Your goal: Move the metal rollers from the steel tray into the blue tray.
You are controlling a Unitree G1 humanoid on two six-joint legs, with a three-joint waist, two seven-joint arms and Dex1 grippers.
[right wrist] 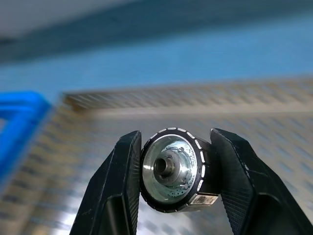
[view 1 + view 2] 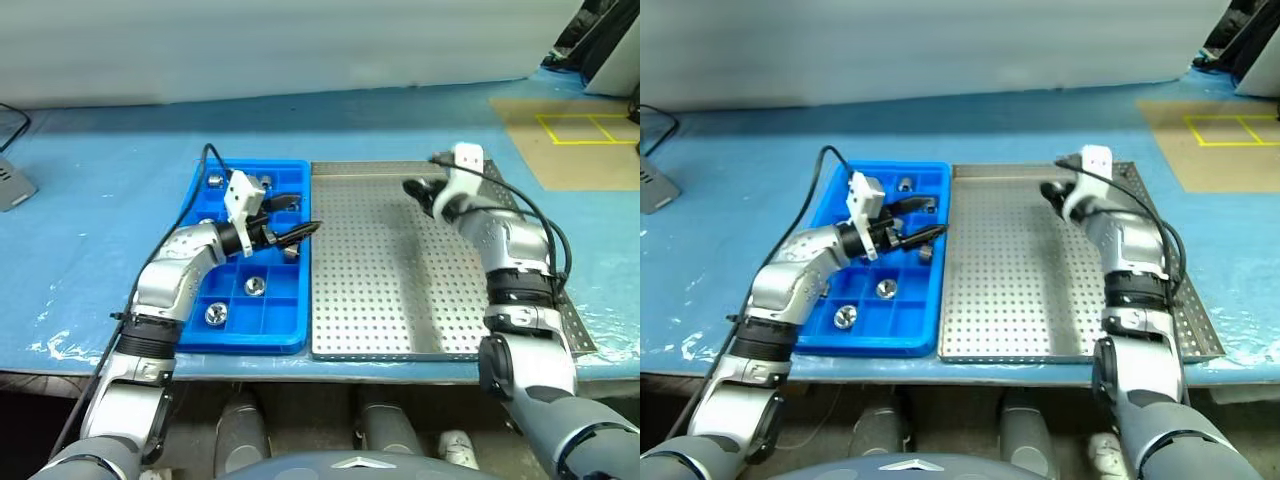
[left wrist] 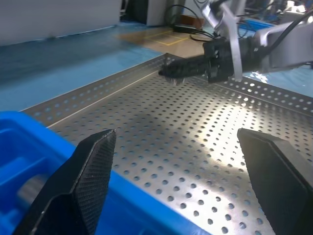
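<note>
Closest in, the blue tray [image 2: 290,340] already has a few rollers sitting in its squares. The left gripper [image 2: 300,216] hovers over it, fingers spread wide, nothing in them. Further back, the right gripper [image 1: 171,171] is pinched on one roller [image 1: 172,169] above the steel tray [image 2: 380,300], which looks bare. I'd carry it level and drop it into a free square.

A workshop or lab — blue-covered workbench [image 2: 100,200], yellow floor-marking tape [image 2: 585,128], cables [image 3: 183,12] trailing behind.
</note>
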